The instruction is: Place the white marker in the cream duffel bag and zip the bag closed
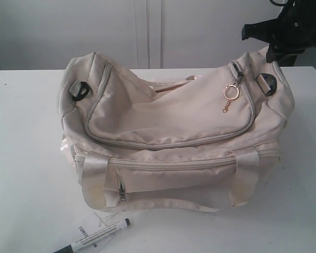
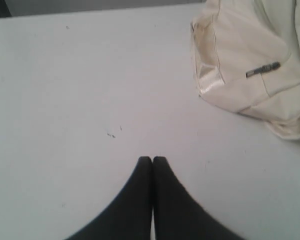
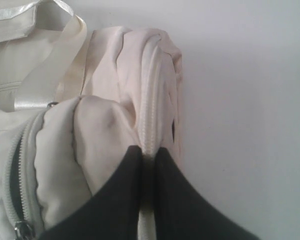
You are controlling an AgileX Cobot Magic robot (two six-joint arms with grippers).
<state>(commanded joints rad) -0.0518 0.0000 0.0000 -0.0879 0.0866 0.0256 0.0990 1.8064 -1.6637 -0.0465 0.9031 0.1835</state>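
Note:
The cream duffel bag point(image 1: 168, 121) stands in the middle of the white table, its curved top flap lying down and a gold keychain point(image 1: 230, 94) hanging at the right end of the zip. The white marker point(image 1: 97, 235) lies on the table in front of the bag, at its left. My right gripper point(image 1: 274, 55) is at the bag's far right end. In the right wrist view that gripper point(image 3: 149, 150) is shut on a raised fold of the bag point(image 3: 105, 145) along a zip seam point(image 3: 150, 100). My left gripper point(image 2: 152, 159) is shut and empty over bare table, apart from the bag point(image 2: 250, 65).
A white paper tag point(image 1: 87, 232) lies under the marker near the table's front edge. Satin handles point(image 1: 95, 168) hang over the bag's front side. A black strap ring point(image 1: 79, 90) sits at the bag's left end. The table point(image 1: 26, 158) reaches a pale wall behind.

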